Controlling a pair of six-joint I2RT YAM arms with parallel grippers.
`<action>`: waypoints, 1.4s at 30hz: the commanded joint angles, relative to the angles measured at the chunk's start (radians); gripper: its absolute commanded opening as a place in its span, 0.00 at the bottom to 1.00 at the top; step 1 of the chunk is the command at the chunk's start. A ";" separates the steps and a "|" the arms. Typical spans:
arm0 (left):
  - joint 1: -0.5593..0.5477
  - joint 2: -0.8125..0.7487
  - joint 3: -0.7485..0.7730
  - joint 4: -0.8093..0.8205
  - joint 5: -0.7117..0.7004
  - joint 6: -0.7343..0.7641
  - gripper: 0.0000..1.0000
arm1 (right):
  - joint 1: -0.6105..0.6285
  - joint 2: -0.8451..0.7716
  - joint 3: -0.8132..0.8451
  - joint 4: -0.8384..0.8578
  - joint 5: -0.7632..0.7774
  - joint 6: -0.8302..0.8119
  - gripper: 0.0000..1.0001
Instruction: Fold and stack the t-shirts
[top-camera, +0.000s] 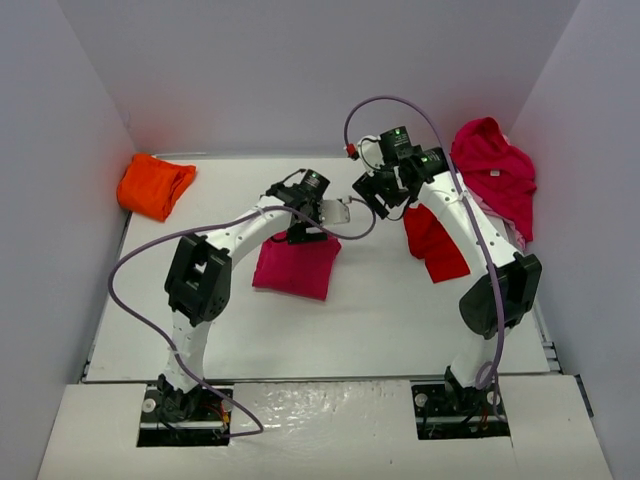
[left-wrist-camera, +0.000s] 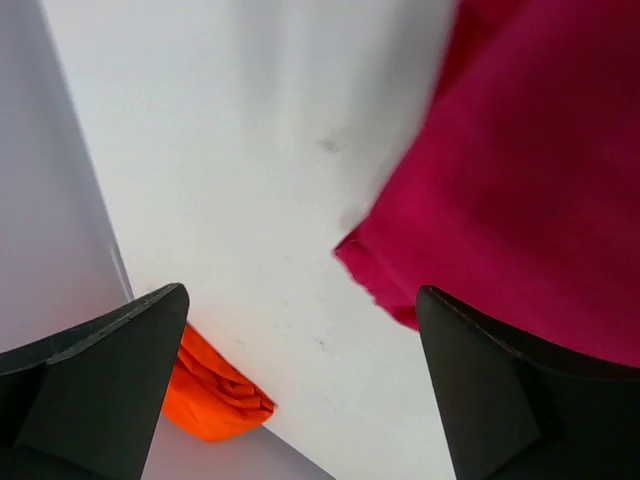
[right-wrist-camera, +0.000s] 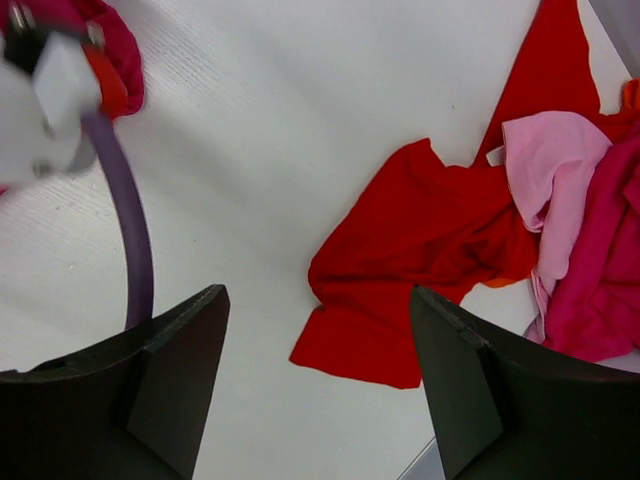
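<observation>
Currently the folded magenta t-shirt (left-wrist-camera: 520, 180) lies centrally, just beside the left gripper (left-wrist-camera: 302, 295) and its spread, empty fingers; the right gripper (right-wrist-camera: 318, 292), fingers also apart, hangs above the red t-shirt (right-wrist-camera: 420, 240) at right.

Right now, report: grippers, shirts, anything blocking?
Left gripper open, empty, at edge of folded magenta shirt. Right gripper open, empty, above red shirt. Pile far right unfolded. Nothing blocking.
</observation>
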 joint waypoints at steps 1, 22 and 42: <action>0.079 -0.087 0.077 0.180 -0.204 -0.201 0.97 | -0.016 -0.086 -0.002 0.037 0.067 0.025 0.70; 0.311 0.086 0.052 -0.425 0.811 -0.537 0.86 | -0.123 -0.306 -0.277 0.123 -0.115 0.042 0.77; 0.436 0.143 0.147 -0.603 0.907 -0.509 0.77 | -0.129 -0.269 -0.308 0.134 -0.109 0.035 0.79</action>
